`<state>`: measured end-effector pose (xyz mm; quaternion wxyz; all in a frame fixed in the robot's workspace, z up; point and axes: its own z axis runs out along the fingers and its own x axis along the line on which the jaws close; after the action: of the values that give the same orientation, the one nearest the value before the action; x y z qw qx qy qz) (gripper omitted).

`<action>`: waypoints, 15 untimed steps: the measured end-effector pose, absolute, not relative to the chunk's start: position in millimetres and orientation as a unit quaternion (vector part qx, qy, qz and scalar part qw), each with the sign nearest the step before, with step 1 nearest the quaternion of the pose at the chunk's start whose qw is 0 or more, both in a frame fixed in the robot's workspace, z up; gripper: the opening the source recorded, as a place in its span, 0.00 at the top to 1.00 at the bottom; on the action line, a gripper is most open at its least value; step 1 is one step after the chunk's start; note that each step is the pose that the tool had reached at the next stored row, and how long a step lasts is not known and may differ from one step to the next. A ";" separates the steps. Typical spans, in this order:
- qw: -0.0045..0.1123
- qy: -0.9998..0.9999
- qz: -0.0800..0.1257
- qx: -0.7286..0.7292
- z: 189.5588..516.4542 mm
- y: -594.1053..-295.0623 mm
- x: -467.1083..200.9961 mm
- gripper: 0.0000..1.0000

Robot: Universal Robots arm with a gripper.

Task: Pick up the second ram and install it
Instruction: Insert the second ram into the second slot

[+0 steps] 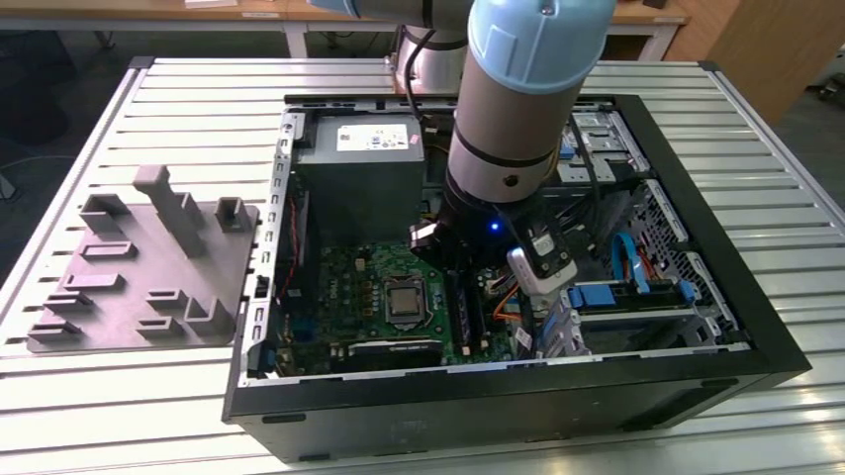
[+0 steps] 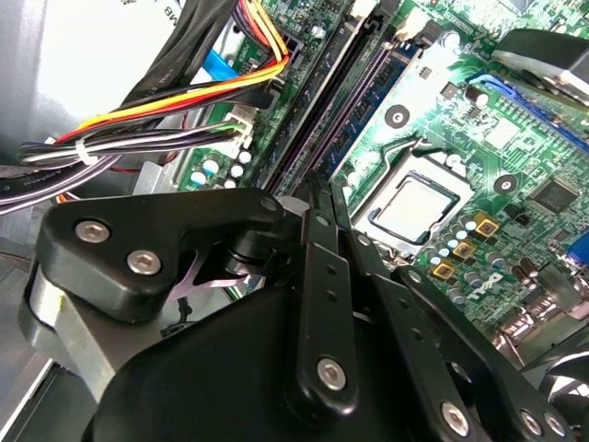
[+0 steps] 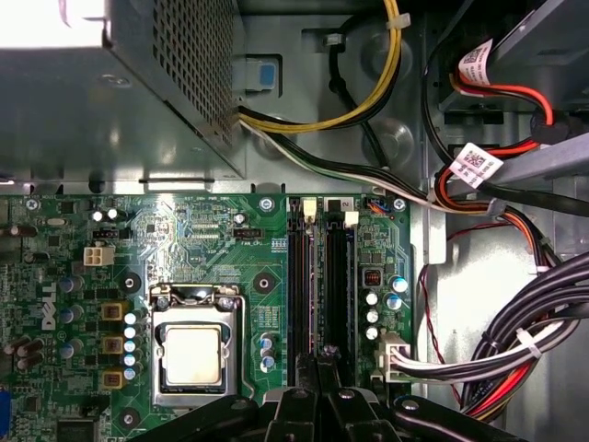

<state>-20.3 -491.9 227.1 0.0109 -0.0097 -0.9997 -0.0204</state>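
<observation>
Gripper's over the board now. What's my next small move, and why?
Probably ease straight down, slowly: the gripper hangs right above the memory slots beside the processor socket, lined up with their length. It already sits low, close to the slots, so go gently.

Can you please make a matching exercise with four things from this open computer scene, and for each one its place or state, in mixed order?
Things:
1. gripper
2. processor
3. gray holder block
4. power supply box

Places or states:
A. on the slatted table, outside the case, at the exterior view's left
B. in a metal-framed socket on the green board
C. directly over the memory slots
D. inside the case, in a corner next to the board

Pairs: 1-C, 2-B, 3-A, 4-D
</observation>
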 end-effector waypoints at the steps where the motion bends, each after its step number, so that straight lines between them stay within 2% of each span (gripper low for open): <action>1: 0.011 -1.000 -0.020 -0.010 227.1 -491.9 -20.3 0.89; 15: 0.011 -1.000 -0.020 -0.010 226.0 -491.9 -20.3 0.89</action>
<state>-20.3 -491.9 226.0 0.0109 -0.0097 -0.9997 -0.0204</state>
